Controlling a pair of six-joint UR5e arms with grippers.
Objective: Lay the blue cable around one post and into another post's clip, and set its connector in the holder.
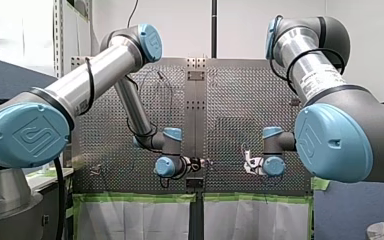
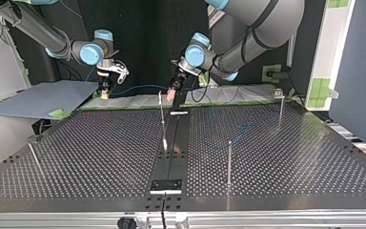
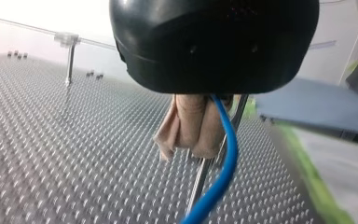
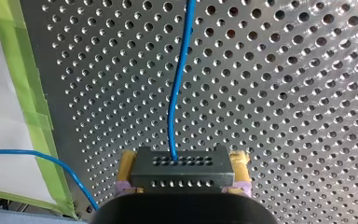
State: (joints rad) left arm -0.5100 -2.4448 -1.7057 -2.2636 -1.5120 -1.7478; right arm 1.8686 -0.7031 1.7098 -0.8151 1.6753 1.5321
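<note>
The blue cable (image 3: 223, 158) runs between both grippers and hangs above the table's far edge in the top view (image 2: 138, 87). My left gripper (image 3: 196, 147) has its beige pads shut on the cable, just above a thin metal post (image 2: 162, 114). It shows at the top view's middle (image 2: 174, 91). My right gripper (image 4: 182, 163) is shut, its yellow pads on a grey connector block (image 4: 182, 173) at the cable's end. The cable (image 4: 177, 88) leads ahead from the block. In the top view it hangs at the left (image 2: 106, 89), over the table's far edge.
More posts stand on the perforated table (image 2: 276, 157): one (image 2: 229, 162) toward the top view's right, one with a clip on top (image 2: 280, 102) far right, a leaning one (image 2: 33, 155) at left. A black holder plate (image 2: 167, 185) sits on the central strip. Green tape (image 4: 32, 116) lines the edge.
</note>
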